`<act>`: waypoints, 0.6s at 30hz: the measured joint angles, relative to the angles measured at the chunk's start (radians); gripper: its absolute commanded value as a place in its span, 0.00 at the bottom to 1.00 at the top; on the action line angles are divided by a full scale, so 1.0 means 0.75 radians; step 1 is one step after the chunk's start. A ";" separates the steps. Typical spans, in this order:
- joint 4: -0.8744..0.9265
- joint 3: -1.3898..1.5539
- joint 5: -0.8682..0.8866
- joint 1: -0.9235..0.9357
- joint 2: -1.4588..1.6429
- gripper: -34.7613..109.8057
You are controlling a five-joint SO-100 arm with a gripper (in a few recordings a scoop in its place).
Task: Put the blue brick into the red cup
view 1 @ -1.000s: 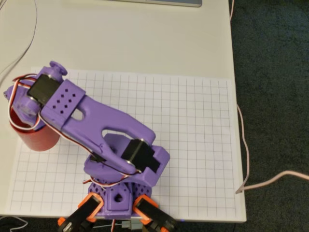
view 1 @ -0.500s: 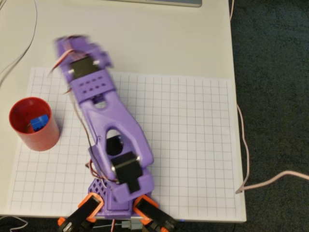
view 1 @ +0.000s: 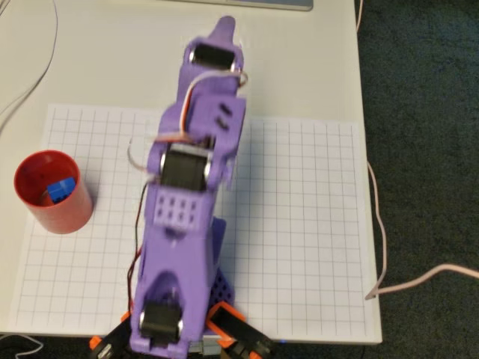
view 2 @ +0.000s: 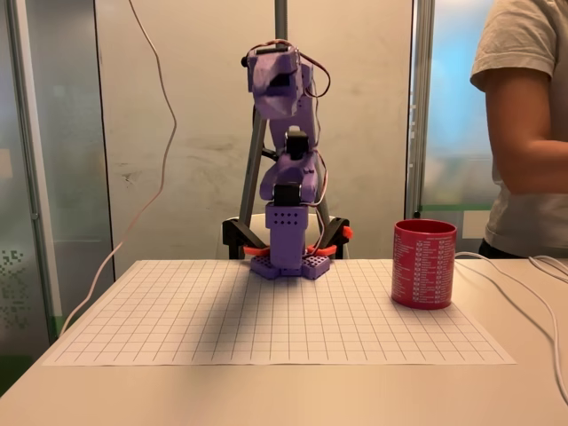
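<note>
The red cup [view 1: 56, 213] stands on the left edge of the grid sheet in the overhead view and at the right in the fixed view [view 2: 424, 264]. Inside it the blue brick [view 1: 60, 188] lies tilted against the cup's right wall; the cup's side hides it in the fixed view. My purple arm is folded upright over its base, far from the cup. The gripper [view 1: 224, 30] is raised high [view 2: 276, 82], its fingers drawn into a single tip, holding nothing.
A white grid sheet [view 1: 299, 224] covers the table. Orange clamps [view 1: 232, 321] hold the arm's base at the near edge. Cables trail at the left [view 1: 34, 75] and right [view 1: 378, 224]. A person [view 2: 528, 124] stands beside the table's right end.
The arm has swung away from over the cup to the sheet's middle and folded upright. The blue brick, let go, now lies in the cup.
</note>
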 measured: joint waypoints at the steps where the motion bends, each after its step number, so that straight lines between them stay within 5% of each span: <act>1: 0.012 0.006 -0.002 -0.018 0.063 0.24; 18: 0.092 0.961 -0.057 -0.288 0.299 0.24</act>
